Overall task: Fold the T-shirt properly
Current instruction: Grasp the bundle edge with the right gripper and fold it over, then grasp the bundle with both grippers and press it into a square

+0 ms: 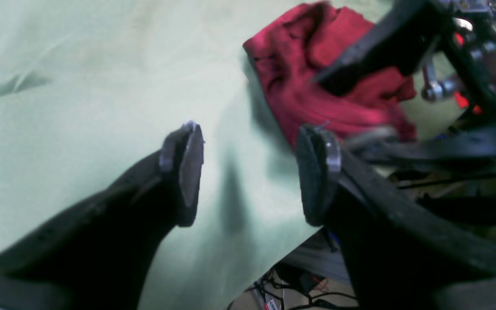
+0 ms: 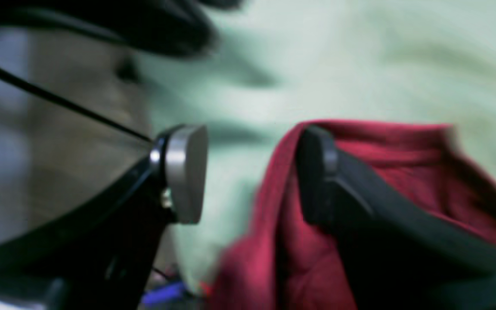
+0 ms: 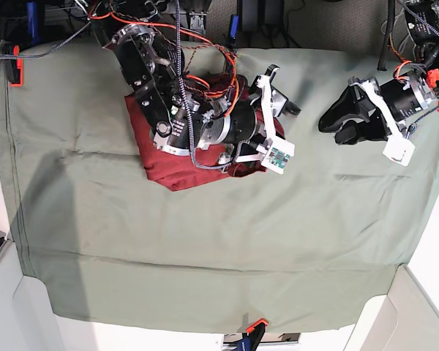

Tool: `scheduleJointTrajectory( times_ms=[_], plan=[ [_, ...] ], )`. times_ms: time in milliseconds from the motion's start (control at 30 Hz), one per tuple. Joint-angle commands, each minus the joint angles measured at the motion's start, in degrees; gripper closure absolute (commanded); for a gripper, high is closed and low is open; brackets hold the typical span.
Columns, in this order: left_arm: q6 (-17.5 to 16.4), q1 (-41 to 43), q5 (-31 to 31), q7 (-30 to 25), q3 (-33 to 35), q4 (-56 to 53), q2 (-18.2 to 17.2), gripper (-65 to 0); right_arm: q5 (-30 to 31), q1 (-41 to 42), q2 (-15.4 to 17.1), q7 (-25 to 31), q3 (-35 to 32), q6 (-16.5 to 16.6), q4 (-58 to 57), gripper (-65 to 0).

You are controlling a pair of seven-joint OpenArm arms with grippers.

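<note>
The T-shirt lies as a dark red bunched bundle on the sage-green cloth, at the back left of centre. The right arm lies over it and hides much of it. My right gripper stands open at the bundle's right edge. In the right wrist view the right gripper has one finger against a raised fold of the T-shirt and the other over bare cloth. My left gripper is open and empty above the green cloth, with the T-shirt ahead of it. In the base view the left gripper sits right of the bundle.
The right arm crosses the upper right of the left wrist view. The table edge with cables below it lies just under the left gripper. Orange clamps pin the cloth. Wires trail at the back.
</note>
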Motion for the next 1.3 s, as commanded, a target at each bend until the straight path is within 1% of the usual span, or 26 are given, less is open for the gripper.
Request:
scheduleJointTrajectory(
  times_ms=[0, 67, 200, 267, 300, 333, 367, 400, 433, 467, 500, 533, 567, 600, 633, 667, 800, 867, 900, 1033, 1133, 1200, 1267],
  plan=[
    [-0.5, -0.1, -1.6, -1.0, -0.3, 0.7, -0.9, -37.1, -0.2, 1.3, -0.2, 0.5, -0.2, 0.4, 1.0, -32.9],
    [-0.5, -0.1, -1.6, -1.0, -0.3, 0.7, -0.9, -37.1, -2.3, 1.7, 0.4, 0.5, -0.2, 0.4, 1.0, -32.9],
    [-0.5, -0.1, -1.7, -1.0, -0.3, 0.7, -0.9, -37.1, -2.6, 2.2, 2.0, 0.7, -0.2, 0.3, 1.0, -32.9],
    [-0.5, -0.2, -1.8, -0.9, -0.3, 0.7, -0.9, -37.1, -2.6, 2.7, 2.6, 1.6, 0.0, 0.1, 1.0, -32.9],
    [-0.5, -0.1, -1.9, -0.4, -0.3, 0.7, -0.9, -37.1, -2.7, 3.0, 2.8, 2.7, 0.4, 0.0, 1.0, -32.9],
    [-0.5, -0.1, -3.4, 1.5, -0.3, 0.9, -1.1, -37.0, -2.7, 3.4, 2.9, 4.0, 1.1, -0.6, 1.0, -32.9],
    [-0.5, 0.3, -6.9, 4.1, 0.0, 1.6, -1.5, -36.4, -2.8, 3.7, 2.9, 5.3, 2.1, -1.4, 1.0, -32.9],
    [-0.5, 1.0, -10.5, 6.3, 0.7, 2.9, -2.1, -33.9, -2.9, 3.9, 2.9, 6.7, 3.5, -2.0, 1.0, -32.7],
    [-0.5, 1.8, -12.5, 7.7, 1.7, 5.0, -2.5, -29.7, -3.4, 4.1, 2.9, 8.2, 5.1, -2.8, 1.0, -32.7],
    [-0.5, 2.6, -12.4, 7.9, 3.3, 7.5, -2.9, -24.1, -4.3, 4.3, 2.9, 9.6, 7.1, -3.3, 1.0, -31.5],
    [-0.5, 3.1, -11.3, 7.7, 5.1, 10.2, -3.1, -17.5, -5.2, 4.5, 2.9, 10.7, 9.2, -3.6, 1.0, -26.5],
    [-0.5, 3.5, -9.2, 6.7, 7.3, 12.6, -3.1, -11.6, -6.2, 4.6, 2.9, 11.7, 11.5, -4.0, 1.0, -18.1],
    [-0.5, 3.7, -6.1, 4.8, 9.5, 14.4, -3.0, -6.9, -7.1, 4.9, 2.8, 12.8, 13.9, -4.2, 1.0, -7.8],
    [-0.5, 3.8, -2.3, 2.4, 11.9, 15.5, -3.0, -3.8, -7.7, 5.0, 2.8, 13.7, 16.3, -4.3, 1.0, 0.0],
    [-0.5, 3.8, 2.1, -0.2, 14.3, 15.8, -3.0, -1.7, -7.8, 5.3, 2.9, 14.1, 18.7, -4.3, 0.9, 0.0],
    [-0.5, 3.7, 6.5, -2.7, 16.5, 15.8, -2.7, -1.0, -7.8, 5.5, 2.9, 14.1, 20.9, -4.3, 0.7, 0.0],
    [-0.5, 3.2, 21.3, -11.5, 25.8, 15.8, -2.4, -1.0, -7.6, 5.6, 2.9, 14.4, 28.6, -4.4, -1.6, 0.0],
    [-0.5, 2.6, 27.8, -14.4, 30.7, 15.8, -2.4, -1.0, -7.6, 5.7, 2.9, 15.5, 31.5, -4.4, -3.7, 0.0],
    [-0.5, 2.2, 30.3, -14.8, 33.1, 15.7, -2.4, -0.9, -7.6, 5.7, 2.9, 16.2, 32.7, -4.4, -4.9, 0.0],
    [-0.5, 2.2, 38.4, -15.2, 41.5, 15.2, -2.4, -0.9, -7.5, 5.5, 3.2, 16.3, 34.9, -4.4, -8.2, 0.0],
    [-0.5, 2.2, 44.2, -18.3, 44.8, 14.0, -2.4, -0.9, -6.0, 5.5, 3.9, 15.9, 34.9, -4.3, -9.5, 0.0],
    [-0.5, 1.9, 46.1, -19.9, 45.6, 13.0, -2.4, -0.9, -5.4, 5.5, 4.5, 15.8, 34.9, -4.3, -9.7, 0.0],
    [-0.5, 1.3, 46.3, -20.7, 45.9, 11.3, -2.4, -0.9, -5.4, 5.5, 4.7, 15.8, 34.9, -4.3, -9.7, 0.0]
  ],
)
